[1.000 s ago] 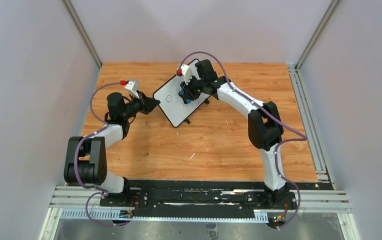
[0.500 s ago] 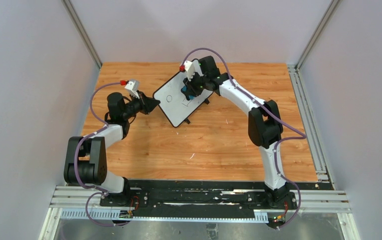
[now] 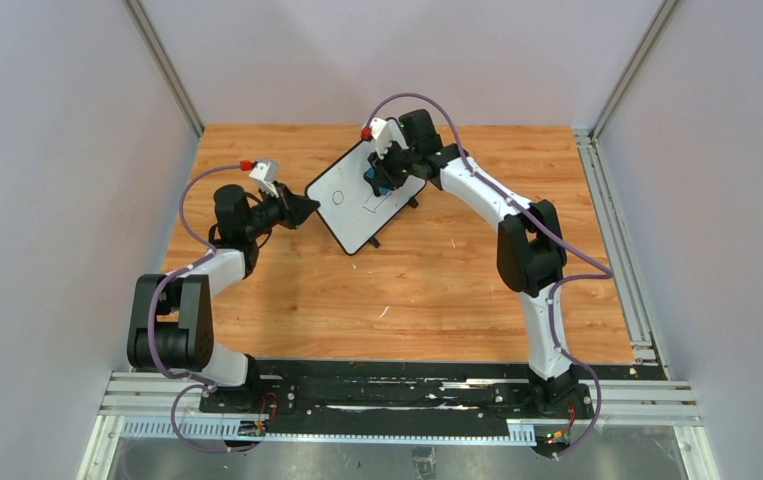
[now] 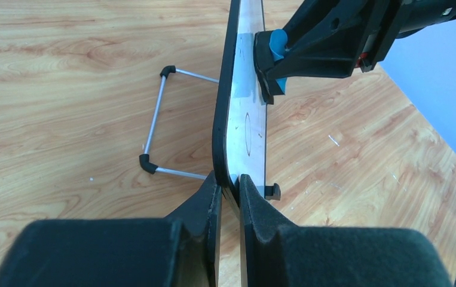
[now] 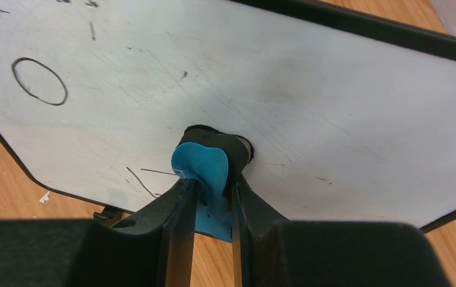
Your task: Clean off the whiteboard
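Observation:
The whiteboard (image 3: 357,205) stands tilted on the wooden table, white with a thin black frame. A drawn circle (image 5: 39,81) and thin line marks (image 5: 144,178) show on it in the right wrist view. My left gripper (image 4: 228,185) is shut on the board's near edge (image 4: 224,119). My right gripper (image 5: 208,185) is shut on the blue eraser (image 5: 204,170), whose black felt pad is pressed against the board face (image 5: 309,101). In the top view the right gripper (image 3: 377,178) is over the board's upper part. The eraser also shows in the left wrist view (image 4: 278,45).
The board's wire stand (image 4: 156,122) rests on the wood behind it. A small black foot (image 4: 272,191) sticks out at its lower edge. Grey walls (image 3: 67,150) close in the table on three sides.
My right gripper has slid the eraser up the board toward its far edge. The left arm and the board have not moved.

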Controlling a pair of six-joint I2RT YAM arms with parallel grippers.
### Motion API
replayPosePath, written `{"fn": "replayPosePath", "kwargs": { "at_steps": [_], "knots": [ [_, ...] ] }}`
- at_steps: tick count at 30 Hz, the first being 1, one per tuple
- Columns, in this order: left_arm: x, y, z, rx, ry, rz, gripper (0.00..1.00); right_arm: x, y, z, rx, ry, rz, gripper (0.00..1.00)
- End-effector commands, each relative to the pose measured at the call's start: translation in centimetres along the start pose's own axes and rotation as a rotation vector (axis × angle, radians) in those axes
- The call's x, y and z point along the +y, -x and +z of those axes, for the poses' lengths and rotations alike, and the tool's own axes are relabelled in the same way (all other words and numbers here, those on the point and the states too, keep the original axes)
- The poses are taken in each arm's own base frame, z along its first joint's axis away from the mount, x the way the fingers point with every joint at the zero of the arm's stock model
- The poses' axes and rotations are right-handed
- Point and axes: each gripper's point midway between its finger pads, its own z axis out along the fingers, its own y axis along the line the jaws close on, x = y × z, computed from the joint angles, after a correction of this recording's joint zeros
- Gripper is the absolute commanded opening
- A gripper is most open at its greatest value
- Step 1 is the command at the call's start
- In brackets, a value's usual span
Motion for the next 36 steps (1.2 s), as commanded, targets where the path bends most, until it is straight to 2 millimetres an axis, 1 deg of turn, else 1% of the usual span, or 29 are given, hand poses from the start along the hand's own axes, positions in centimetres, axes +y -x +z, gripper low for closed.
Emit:
{"fn": "replayPosePath", "kwargs": {
  "at_steps": [1,2,3,7,12,16,18,20,22,25,26,32,34,36],
  "knots": [
    [0.9,-1.4,-0.2,0.047,0.023,0.073,0.0,3.6,2.1,0.0,-0.033,0.043,-0.029,0.01],
    [0.8,-1.4,-0.2,0.047,0.022,0.072,0.0,4.3,2.4,0.1,-0.035,0.055,-0.033,0.01],
    [0.8,-1.4,-0.2,0.047,0.022,0.072,0.0,5.4,2.9,0.2,-0.038,0.073,-0.043,0.01],
    [0.8,-1.4,-0.2,0.049,0.024,0.074,0.0,7.9,4.1,0.6,-0.044,0.109,-0.069,0.01],
    [0.8,-1.5,-0.3,0.051,0.024,0.074,0.0,9.6,5.2,1.0,-0.055,0.135,-0.076,0.01],
    [0.9,-1.5,-0.2,0.053,0.026,0.072,0.0,11.2,5.2,1.6,-0.046,0.159,-0.082,0.01],
    [0.8,-1.5,-0.3,0.052,0.026,0.073,0.0,11.5,5.1,1.7,-0.041,0.161,-0.091,0.01],
    [0.8,-1.5,-0.3,0.052,0.026,0.075,0.0,11.0,4.8,1.6,-0.033,0.142,-0.104,0.01],
    [0.8,-1.6,-0.3,0.054,0.026,0.072,0.0,10.0,4.5,1.5,-0.025,0.115,-0.112,0.01],
    [0.8,-1.6,-0.3,0.055,0.025,0.072,0.0,7.8,4.2,1.2,-0.025,0.081,-0.098,0.01],
    [0.8,-1.6,-0.3,0.054,0.026,0.073,0.0,6.7,4.1,1.1,-0.027,0.064,-0.093,0.01],
    [0.8,-1.6,-0.2,0.056,0.026,0.074,0.0,2.2,4.5,0.6,-0.04,-0.008,-0.075,0.0],
    [0.8,-1.6,-0.3,0.057,0.025,0.075,0.0,1.3,4.6,0.4,-0.045,-0.022,-0.065,0.01],
    [0.8,-1.7,-0.3,0.058,0.027,0.075,0.0,1.2,4.4,0.4,-0.044,-0.018,-0.062,0.0]
  ]
}}
